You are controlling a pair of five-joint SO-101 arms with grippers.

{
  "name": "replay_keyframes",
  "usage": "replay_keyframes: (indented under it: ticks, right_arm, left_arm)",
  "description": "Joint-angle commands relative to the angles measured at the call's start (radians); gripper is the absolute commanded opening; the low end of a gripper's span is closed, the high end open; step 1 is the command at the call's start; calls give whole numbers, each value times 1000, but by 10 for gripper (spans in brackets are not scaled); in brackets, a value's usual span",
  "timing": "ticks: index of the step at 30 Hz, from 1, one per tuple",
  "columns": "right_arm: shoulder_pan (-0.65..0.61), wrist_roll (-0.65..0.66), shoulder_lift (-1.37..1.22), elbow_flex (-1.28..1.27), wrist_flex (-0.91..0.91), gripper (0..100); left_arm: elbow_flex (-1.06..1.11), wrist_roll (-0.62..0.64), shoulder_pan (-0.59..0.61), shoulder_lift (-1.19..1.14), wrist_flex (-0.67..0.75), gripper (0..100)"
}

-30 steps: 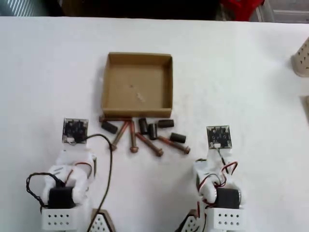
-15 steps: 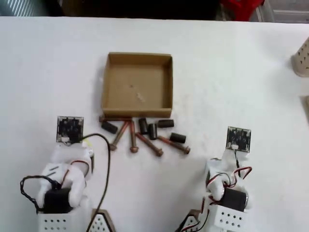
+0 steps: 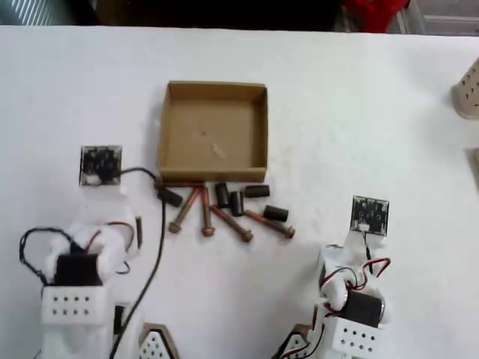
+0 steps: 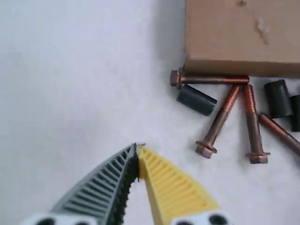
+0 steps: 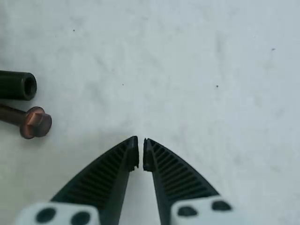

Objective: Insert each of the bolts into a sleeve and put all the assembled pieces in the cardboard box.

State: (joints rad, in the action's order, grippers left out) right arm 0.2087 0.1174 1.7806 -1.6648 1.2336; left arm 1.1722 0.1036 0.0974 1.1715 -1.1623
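The left gripper (image 4: 137, 152), pinched together on nothing, hangs over the table (image 3: 389, 112) left of the cardboard box (image 3: 213, 173), whose floor shows bare. Bolts (image 3: 203, 213) and sleeves (image 3: 275, 213) lie loose along its near wall. The right gripper (image 5: 140, 152), likewise closed and holding nothing, sits right of them.

Bright, even light floods the white table (image 3: 359, 112), washing it nearly to glare in the high view. Shadows are soft and short: a faint band beside the cardboard box (image 4: 234, 42) wall, thin rims under the bolts (image 4: 220, 119). Beyond the table's far edge, darkness.
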Motion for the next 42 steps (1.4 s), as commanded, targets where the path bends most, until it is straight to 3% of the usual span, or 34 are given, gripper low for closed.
replay_keyframes:
  ticks: [1,5,9,13,16,19,28,36,42]
  right_arm:
    - [5,8,13,29,-61,18]
    - [4,11,19,23,-104,18]
    - [-27,81,19,23,-107,18]
    - [-74,241,19,21,-176,18]
    - [-79,207,19,5,-321,20]
    - [-99,186,18,6,-412,76]
    - [-280,187,-5,163,-280,84]
    - [-387,193,-475,405,-282,84]
    - [-489,186,-840,631,-275,84]
  left_arm:
    - [-54,100,-79,-116,54,21]
    - [6,173,-84,-176,186,46]
    - [20,252,47,-223,247,131]
    - [-20,252,99,-303,250,71]
    - [-64,252,102,-404,244,24]
    - [-112,212,102,-522,244,24]
    - [-216,58,102,-722,249,24]
    - [-216,-158,102,-736,250,24]
    - [-216,-178,99,-736,250,24]
